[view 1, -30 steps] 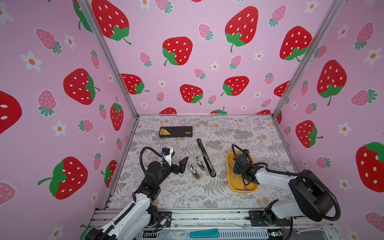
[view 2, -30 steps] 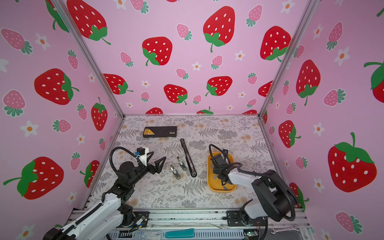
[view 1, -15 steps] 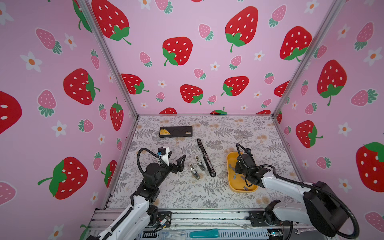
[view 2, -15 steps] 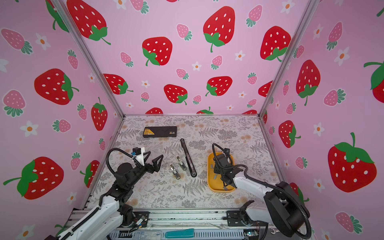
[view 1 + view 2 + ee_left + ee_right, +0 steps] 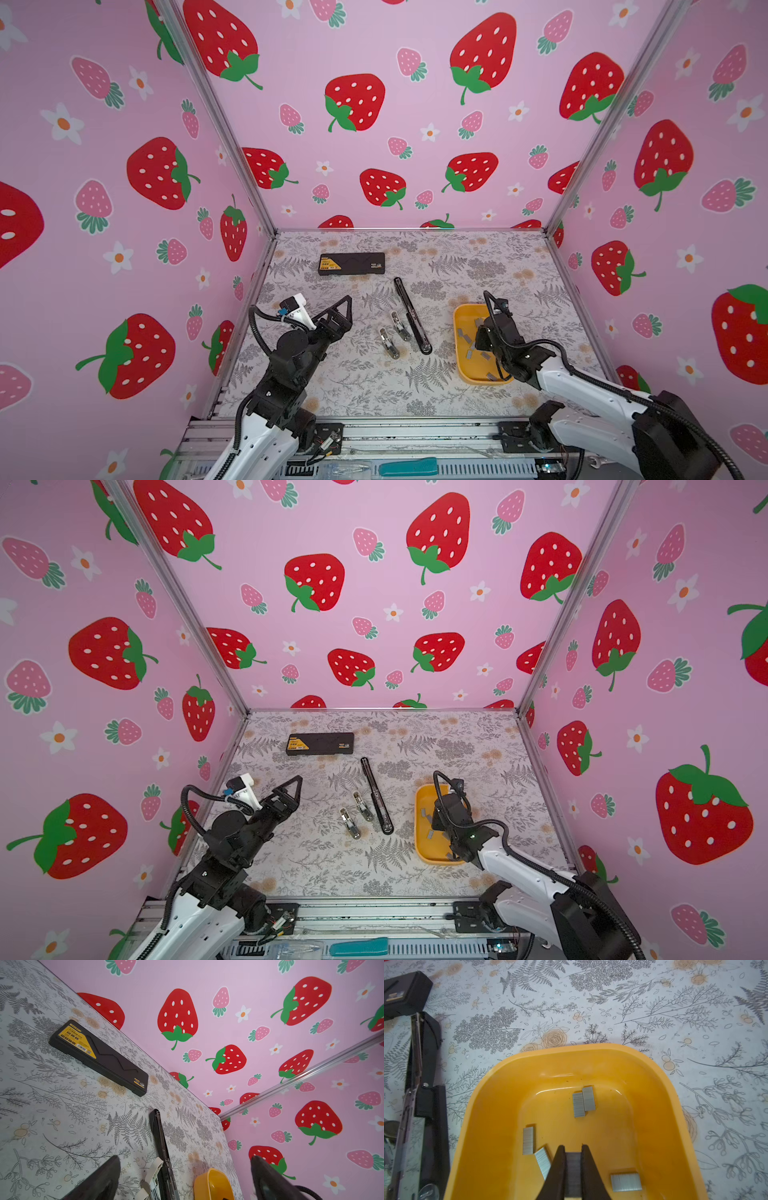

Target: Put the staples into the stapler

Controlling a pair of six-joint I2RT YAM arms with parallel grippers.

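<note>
A staple strip [image 5: 572, 1174] is clamped by the right gripper [image 5: 572, 1149] at lower centre, the left gripper [image 5: 338, 316] is spread empty, and the black stapler [image 5: 409, 313] is judged not yet loaded.

Black case [image 5: 351, 263] near the back wall; yellow tray [image 5: 473, 377] at right.

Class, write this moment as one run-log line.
right pincer: shut on staple strip | yellow tray: loose staples inside | left pincer: open, empty

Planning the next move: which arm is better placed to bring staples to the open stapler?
Right: the right hand is shut on a staple strip at the yellow tray; the left hand hangs open and empty.
</note>
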